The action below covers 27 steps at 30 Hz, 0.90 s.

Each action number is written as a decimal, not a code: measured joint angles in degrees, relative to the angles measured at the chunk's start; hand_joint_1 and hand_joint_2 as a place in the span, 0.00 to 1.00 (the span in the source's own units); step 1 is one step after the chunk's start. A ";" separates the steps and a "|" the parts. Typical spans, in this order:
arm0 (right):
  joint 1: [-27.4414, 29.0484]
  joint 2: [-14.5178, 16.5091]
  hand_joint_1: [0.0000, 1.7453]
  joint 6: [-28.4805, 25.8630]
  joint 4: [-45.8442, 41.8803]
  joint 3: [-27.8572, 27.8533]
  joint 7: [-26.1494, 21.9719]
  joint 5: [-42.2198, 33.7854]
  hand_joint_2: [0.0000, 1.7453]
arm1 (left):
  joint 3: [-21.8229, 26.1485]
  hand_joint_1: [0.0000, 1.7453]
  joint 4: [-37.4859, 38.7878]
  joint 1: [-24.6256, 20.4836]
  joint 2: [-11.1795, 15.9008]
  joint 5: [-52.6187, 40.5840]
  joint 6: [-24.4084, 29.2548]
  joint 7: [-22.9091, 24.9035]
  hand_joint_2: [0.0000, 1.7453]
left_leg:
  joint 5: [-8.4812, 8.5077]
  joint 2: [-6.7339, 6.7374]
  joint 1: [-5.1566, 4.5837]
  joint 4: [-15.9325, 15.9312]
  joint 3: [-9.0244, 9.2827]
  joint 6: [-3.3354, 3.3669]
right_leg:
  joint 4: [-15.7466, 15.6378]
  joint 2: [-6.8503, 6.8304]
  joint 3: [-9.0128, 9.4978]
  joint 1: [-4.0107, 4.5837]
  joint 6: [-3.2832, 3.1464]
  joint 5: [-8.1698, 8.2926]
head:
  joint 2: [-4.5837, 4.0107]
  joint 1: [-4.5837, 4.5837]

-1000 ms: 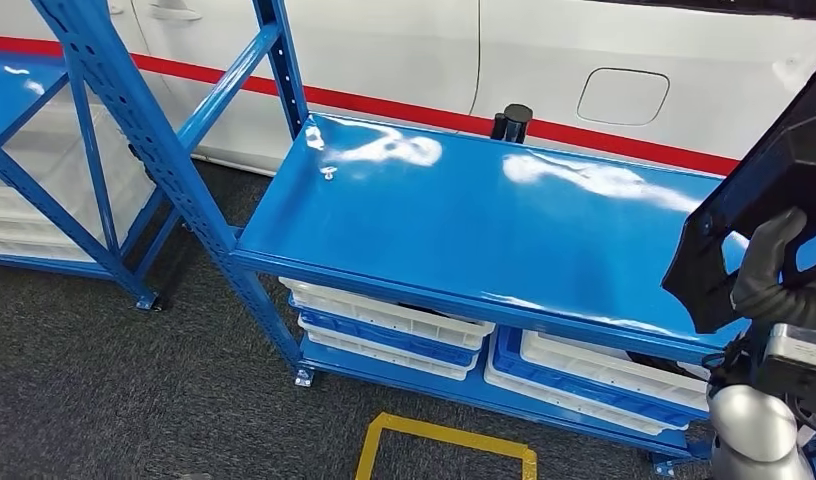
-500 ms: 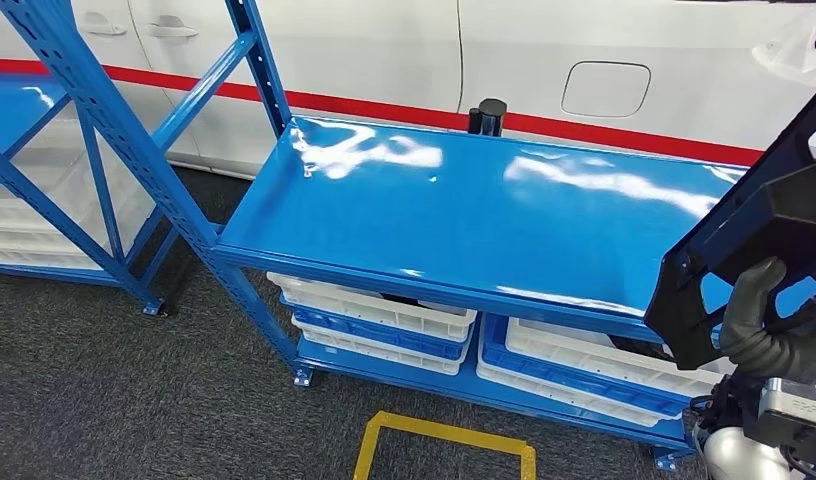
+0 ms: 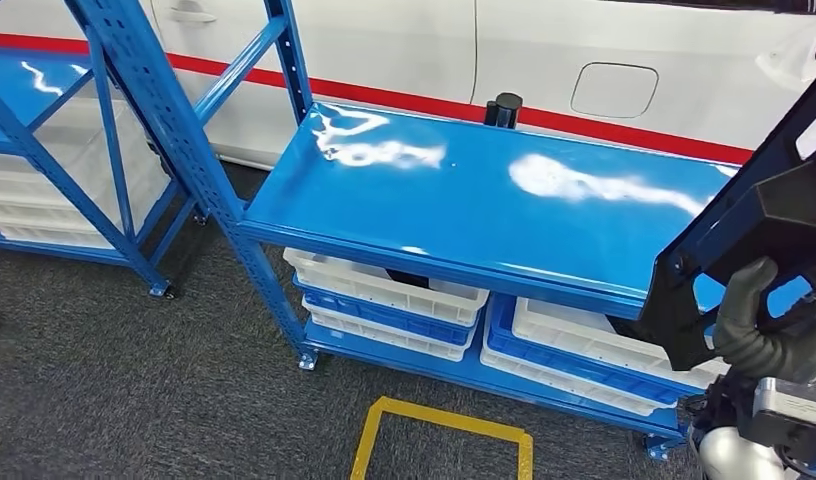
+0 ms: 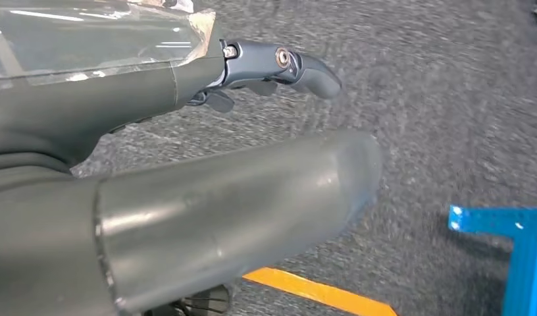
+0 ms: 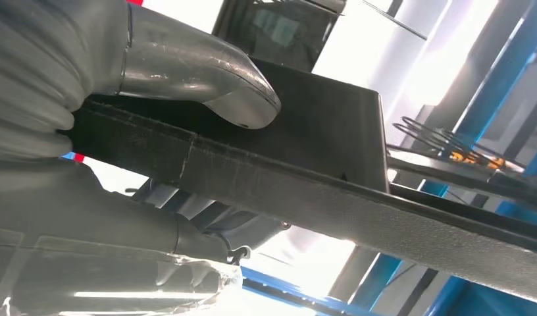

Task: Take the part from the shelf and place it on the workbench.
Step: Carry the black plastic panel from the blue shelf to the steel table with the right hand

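A large black flat part (image 3: 759,205) stands tilted at the right edge of the head view, and my right hand (image 3: 749,320) grips its lower edge from below. Up close in the right wrist view, the grey thumb (image 5: 206,72) presses on top of the black part (image 5: 332,178) while the rest of the hand lies under it. The glossy blue shelf lies just left of the part, bare apart from reflections. My left hand (image 4: 187,171) hangs over the grey carpet, fingers (image 4: 299,66) stretched out and holding nothing.
White and blue crates (image 3: 394,295) are stacked under the shelf. A blue rack (image 3: 114,130) stands at the left. A white car with a red stripe (image 3: 384,50) is behind, a black cylinder (image 3: 502,108) at the shelf's far edge. Yellow floor tape (image 3: 439,440) lies in front.
The whole picture has shifted, so the camera moved. The black part stays held in my right hand, sitting at about the same height in the picture as one second ago.
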 joint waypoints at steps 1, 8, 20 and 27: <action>0.00 0.10 1.00 0.15 0.14 0.06 0.28 0.34 1.00 | 0.10 0.00 0.01 0.01 0.01 0.01 0.03 -0.06 0.00 | 0.54 0.02 -0.01 0.06 -0.74 0.11 | 3.92 0.03 -1.20 -0.01 -0.18 -2.15 | 0.00 0.10; -0.07 0.68 1.00 1.46 1.14 0.62 1.38 1.57 1.00 | 0.34 0.00 0.15 0.01 0.02 0.01 0.14 -0.12 0.00 | 3.09 -0.18 0.03 1.92 -5.28 -1.22 | -6.25 0.31 9.13 -0.44 2.20 -0.93 | 0.00 0.21; -0.38 1.48 1.00 2.28 2.18 1.12 1.50 1.14 1.00 | 0.66 0.00 0.22 0.08 0.05 0.01 0.30 -0.15 0.00 | -6.29 -0.34 0.98 16.56 -7.51 -4.15 | -7.12 0.16 3.96 -0.54 -1.21 3.81 | 0.00 -0.29; -0.78 2.10 1.00 2.10 2.56 1.02 1.45 0.60 1.00 | 0.67 0.00 0.20 -0.37 0.19 -0.46 0.28 0.00 0.00 | -3.01 -0.39 0.18 0.84 2.30 -1.78 | -7.34 -0.06 2.44 -0.43 1.31 6.48 | 0.00 -0.27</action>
